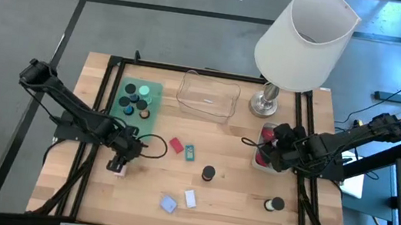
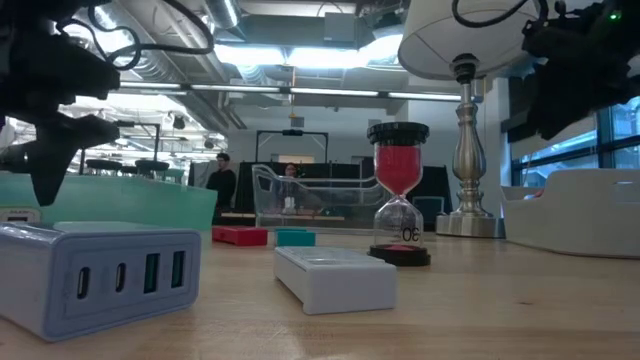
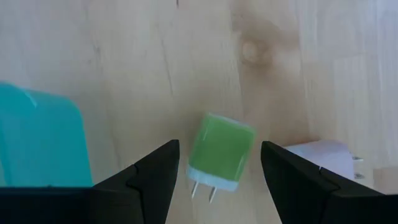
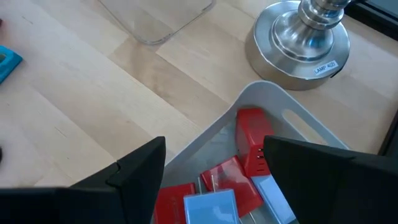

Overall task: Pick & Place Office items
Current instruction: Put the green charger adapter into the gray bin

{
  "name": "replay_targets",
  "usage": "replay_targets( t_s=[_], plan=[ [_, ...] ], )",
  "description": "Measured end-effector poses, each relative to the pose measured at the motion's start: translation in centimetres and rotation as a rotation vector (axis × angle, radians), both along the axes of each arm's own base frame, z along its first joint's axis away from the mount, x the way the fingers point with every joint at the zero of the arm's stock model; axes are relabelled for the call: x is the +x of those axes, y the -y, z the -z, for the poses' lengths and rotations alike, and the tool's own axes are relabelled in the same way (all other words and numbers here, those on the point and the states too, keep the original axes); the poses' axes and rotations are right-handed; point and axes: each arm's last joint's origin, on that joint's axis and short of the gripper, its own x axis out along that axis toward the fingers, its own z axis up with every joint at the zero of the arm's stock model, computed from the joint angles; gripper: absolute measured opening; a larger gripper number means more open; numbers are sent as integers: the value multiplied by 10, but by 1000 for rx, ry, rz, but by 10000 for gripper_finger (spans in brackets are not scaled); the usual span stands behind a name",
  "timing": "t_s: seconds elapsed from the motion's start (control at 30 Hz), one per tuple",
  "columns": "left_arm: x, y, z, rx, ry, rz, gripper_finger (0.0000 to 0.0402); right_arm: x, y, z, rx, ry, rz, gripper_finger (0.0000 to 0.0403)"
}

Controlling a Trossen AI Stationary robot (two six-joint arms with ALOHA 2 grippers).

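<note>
My left gripper [image 1: 118, 164] [image 3: 219, 148] is open, low over the table near its left edge. One finger stands on each side of a green plug block [image 3: 221, 151] that lies flat on the wood, apart from both. A white block [image 3: 323, 155] lies beside it. My right gripper [image 1: 269, 149] [image 4: 214, 142] is open above the grey tray [image 4: 261, 93], which holds red blocks [image 4: 252, 146] and light-blue blocks [image 4: 211, 208]. On the table are a red block [image 1: 176, 145], a teal block [image 1: 189, 151], a light-blue block [image 1: 168, 204], a white block [image 1: 190, 198] and a standing hourglass with a black cap [image 1: 274, 205].
A green tray [image 1: 153, 91] with several hourglasses stands at the far left and a clear tray [image 1: 207, 95] at the far middle. The white lamp [image 1: 303, 40] stands at the far right, its base [image 4: 305, 31] beside the grey tray. A red-sand hourglass [image 2: 400, 195] stands mid-table.
</note>
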Motion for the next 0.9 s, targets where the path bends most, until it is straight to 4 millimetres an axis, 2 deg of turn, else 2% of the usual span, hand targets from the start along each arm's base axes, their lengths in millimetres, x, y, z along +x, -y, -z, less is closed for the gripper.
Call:
replay_targets(
  t_s=[0.23, 0.47, 0.57, 0.73, 0.9],
  plan=[
    [-6, -2, 15, -35, -21, -45, 224, 1, -1, 0, 6, 13, 0, 274],
    [-8, -4, 20, -5, -19, -24, 219, 1, 0, 0, -1, 16, 2, 274],
    [-8, -4, 20, 7, -14, -28, 202, 1, 0, 0, -1, 16, 2, 274],
    [-5, -3, 19, -10, 23, -28, 148, 1, 0, 0, -1, 16, 2, 274],
    [9, 2, 8, -28, 170, -43, 145, 2, -1, -1, 3, 27, 3, 274]
  ],
)
